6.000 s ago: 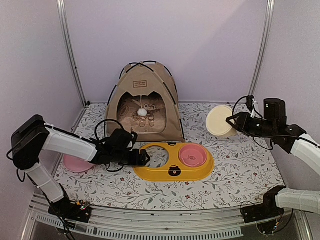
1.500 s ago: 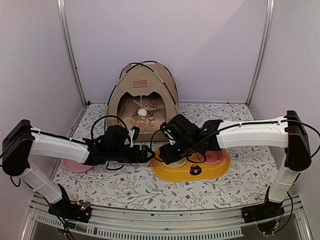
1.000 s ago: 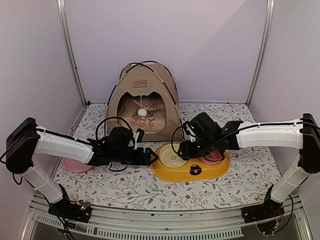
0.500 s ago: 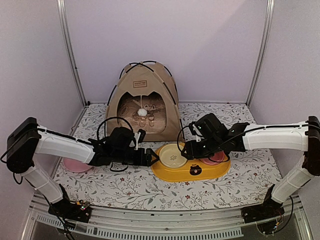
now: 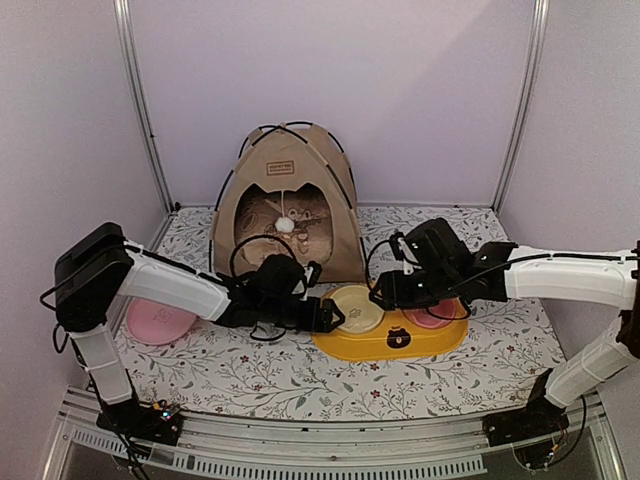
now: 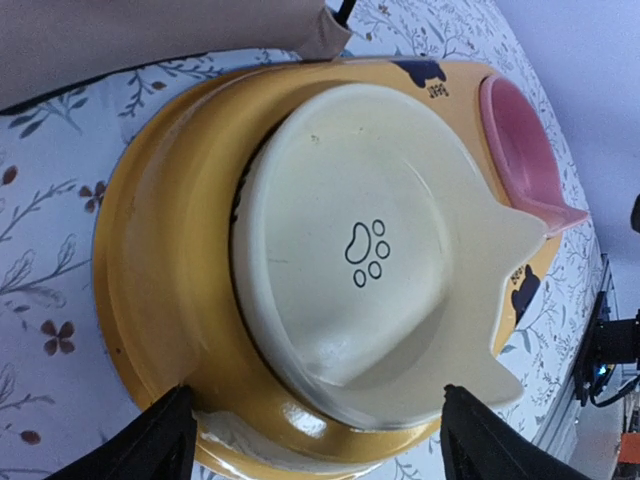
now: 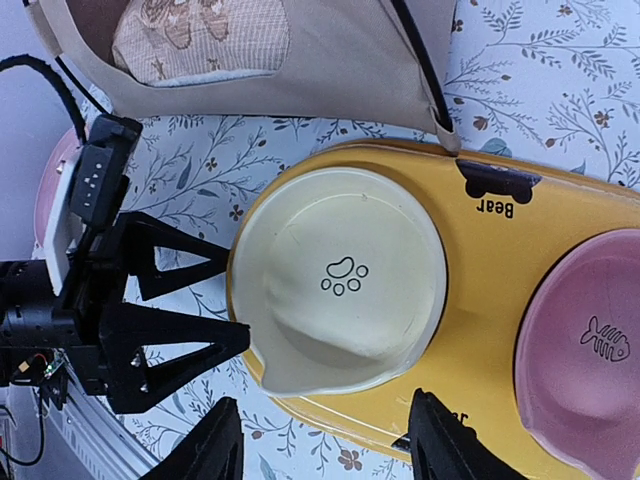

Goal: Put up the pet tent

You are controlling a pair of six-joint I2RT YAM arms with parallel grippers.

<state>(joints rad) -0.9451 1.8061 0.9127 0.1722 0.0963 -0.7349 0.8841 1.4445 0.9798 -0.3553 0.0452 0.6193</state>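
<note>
Fingers (image 6: pixel 165 442) of the left gripper (image 5: pixel 328 316) stand spread, flanking the yellow tray (image 5: pixel 440 340) end (contact unclear). Right gripper (image 5: pixel 385 292) fingers (image 7: pixel 222 445), likewise released, hover above the cream bowl (image 7: pixel 340 270). Pet tent (image 5: pixel 287 205) stands erected just behind the tray.

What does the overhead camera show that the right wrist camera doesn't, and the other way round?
Only overhead: the whole pet tent, with its label patch and white pom-pom. Only the right wrist: the fish print in the pink bowl. Both: the yellow feeder holding both bowls, and the left gripper, open at the feeder's end.
</note>
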